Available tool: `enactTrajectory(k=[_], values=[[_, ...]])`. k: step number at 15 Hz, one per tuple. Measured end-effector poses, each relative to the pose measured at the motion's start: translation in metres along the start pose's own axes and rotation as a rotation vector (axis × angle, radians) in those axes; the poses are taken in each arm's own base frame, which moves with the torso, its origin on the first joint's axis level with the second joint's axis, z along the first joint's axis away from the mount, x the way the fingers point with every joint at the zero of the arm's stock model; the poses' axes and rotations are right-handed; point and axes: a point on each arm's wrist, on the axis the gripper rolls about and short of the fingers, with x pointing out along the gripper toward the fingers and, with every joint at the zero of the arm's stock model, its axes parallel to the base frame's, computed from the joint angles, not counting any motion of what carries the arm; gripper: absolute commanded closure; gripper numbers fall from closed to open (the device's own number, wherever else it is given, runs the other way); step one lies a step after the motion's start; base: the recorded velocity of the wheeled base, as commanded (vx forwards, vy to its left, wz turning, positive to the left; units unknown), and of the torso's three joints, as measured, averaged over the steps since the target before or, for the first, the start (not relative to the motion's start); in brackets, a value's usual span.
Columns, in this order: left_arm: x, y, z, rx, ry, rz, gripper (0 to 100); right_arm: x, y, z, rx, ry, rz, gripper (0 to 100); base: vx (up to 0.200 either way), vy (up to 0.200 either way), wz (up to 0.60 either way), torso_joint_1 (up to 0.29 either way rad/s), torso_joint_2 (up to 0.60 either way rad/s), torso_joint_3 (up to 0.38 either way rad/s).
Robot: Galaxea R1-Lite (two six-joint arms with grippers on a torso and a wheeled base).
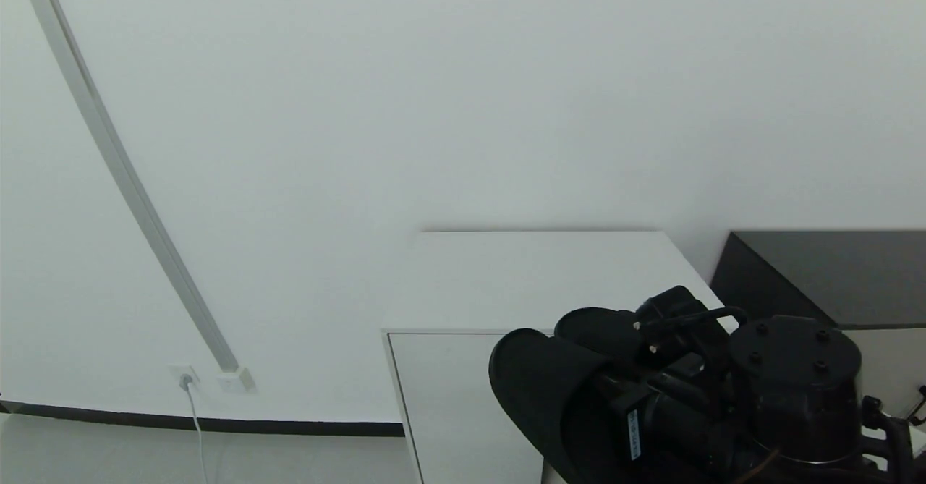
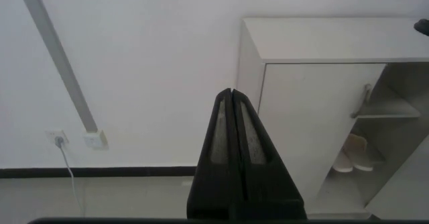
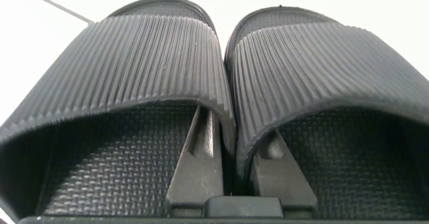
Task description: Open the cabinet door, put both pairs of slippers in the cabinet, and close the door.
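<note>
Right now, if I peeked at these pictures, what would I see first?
First, the black slippers, ribbed on top and pinched side by side in the right gripper, held up in front of the white cabinet. Next, the pale slippers sitting low inside that cabinet's open side.

Count: 2 black slippers [image 3: 154, 63], 2 pale slippers [image 2: 355, 153], 1 white cabinet [image 1: 535, 274], 1 dark cabinet [image 1: 832, 274], 2 wall outlets [image 1: 187, 377].
</note>
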Motion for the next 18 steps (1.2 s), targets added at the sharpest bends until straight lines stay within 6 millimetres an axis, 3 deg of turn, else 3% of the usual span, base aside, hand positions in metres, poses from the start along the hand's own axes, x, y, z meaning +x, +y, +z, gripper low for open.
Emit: enactTrajectory(k=[10, 18], values=[[0.0000, 0.0000, 0.0000, -0.001, 0.000, 0.000, 100, -0.0001, -0.0005, -0.0042, -0.005, 0.016, -0.002, 100, 0.000, -0.200, 0.00, 0.001, 0.00, 0.004], [0.0000, 0.0000, 0.0000, -0.002, 0.000, 0.000, 100, 0.0032, -0.0010, -0.0080, -0.011, 0.030, -0.024, 100, 0.000, 0.000, 0.00, 0.000, 0.00, 0.000]])
